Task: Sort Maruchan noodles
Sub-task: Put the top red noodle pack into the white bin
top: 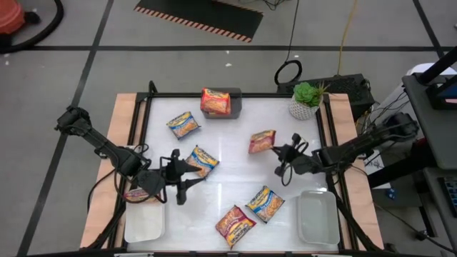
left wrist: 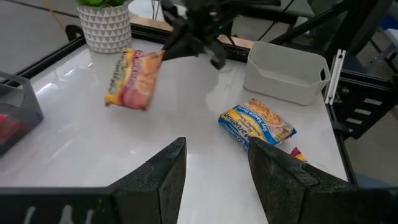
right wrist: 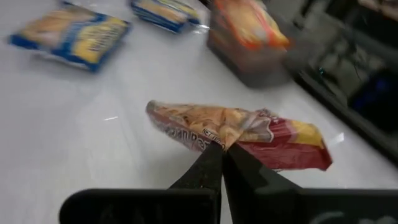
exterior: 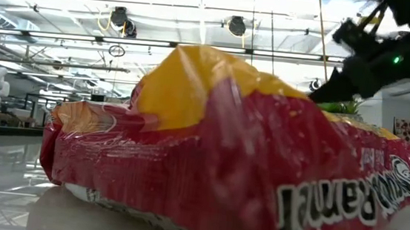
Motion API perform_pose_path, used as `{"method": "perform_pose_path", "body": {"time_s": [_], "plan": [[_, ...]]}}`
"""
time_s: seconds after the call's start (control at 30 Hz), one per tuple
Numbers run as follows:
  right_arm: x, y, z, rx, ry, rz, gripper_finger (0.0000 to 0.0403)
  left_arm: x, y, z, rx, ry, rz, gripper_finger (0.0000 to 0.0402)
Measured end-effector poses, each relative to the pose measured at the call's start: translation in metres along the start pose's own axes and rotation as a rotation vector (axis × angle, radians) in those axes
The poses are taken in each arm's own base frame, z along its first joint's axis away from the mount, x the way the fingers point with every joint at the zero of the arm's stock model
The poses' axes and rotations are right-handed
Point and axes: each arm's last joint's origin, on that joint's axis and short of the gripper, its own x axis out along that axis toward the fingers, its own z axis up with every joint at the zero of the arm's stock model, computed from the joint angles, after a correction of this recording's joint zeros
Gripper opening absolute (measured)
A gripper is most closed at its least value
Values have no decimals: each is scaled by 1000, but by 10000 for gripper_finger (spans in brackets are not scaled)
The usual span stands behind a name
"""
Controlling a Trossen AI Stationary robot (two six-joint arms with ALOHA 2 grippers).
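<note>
Glossy plastic packets mostly lie unsorted. Left gripper [top: 180,187], fingers spread and empty, has a blue-and-yellow packet [top: 201,160] just ahead of it; the left white tray [top: 143,222] behind it holds a red packet. One orange packet [top: 215,102] sits in the grey bin [top: 236,106]. Right gripper [top: 280,153], fingers pressed together, pinches a crinkled red packet [top: 262,141]; the right white tray [top: 318,218] behind it is bare.

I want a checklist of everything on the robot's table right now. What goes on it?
Surface: white table, glossy.
Job's things: red noodle packet pinched by right gripper; blue packets scattered; one packet in grey bin.
Clutter: potted plant; two white trays.
Grippers: right shut on red packet; left gripper open, empty.
Cables: wires along both arms.
Surroundings: striped floor mat.
</note>
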Motion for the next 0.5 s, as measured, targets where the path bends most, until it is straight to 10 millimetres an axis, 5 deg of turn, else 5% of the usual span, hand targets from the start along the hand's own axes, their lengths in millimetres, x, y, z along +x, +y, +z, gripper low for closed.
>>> {"method": "perform_pose_path", "body": {"time_s": [0.5], "plan": [[-48, 39, 65, -255, -228, 135, 0, 28, 9, -6, -8, 65, 48, 177]]}}
